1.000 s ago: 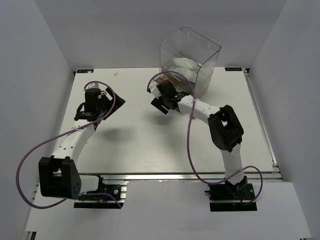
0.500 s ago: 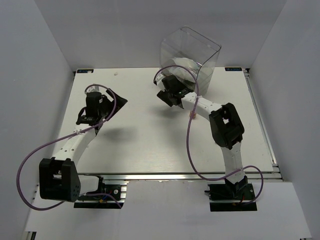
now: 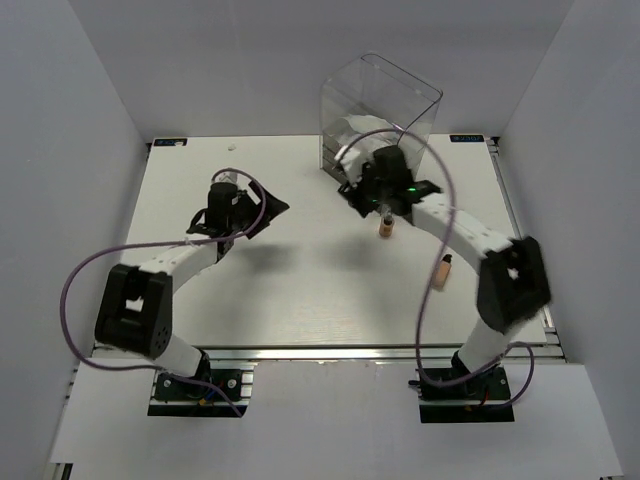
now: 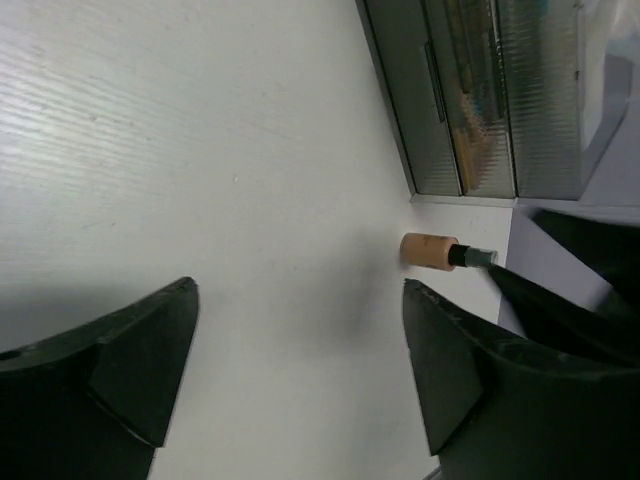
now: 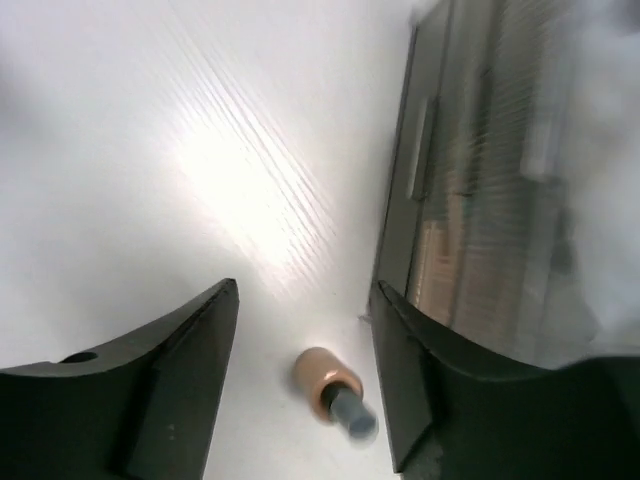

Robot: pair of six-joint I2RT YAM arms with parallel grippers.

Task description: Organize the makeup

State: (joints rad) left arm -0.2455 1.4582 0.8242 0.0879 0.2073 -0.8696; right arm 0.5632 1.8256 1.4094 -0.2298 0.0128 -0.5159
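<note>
Right claw (image 3: 384, 203) now above foundation bottle (image 3: 385, 228)

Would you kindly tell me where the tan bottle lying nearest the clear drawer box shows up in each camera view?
Top external: tan bottle right of centre, just below the drawer box.
Left wrist: tan bottle right of centre, under the box's near corner.
Right wrist: tan bottle bottom centre, left of the box.
Shared landmark: the drawer box, seen in all three views.
</note>
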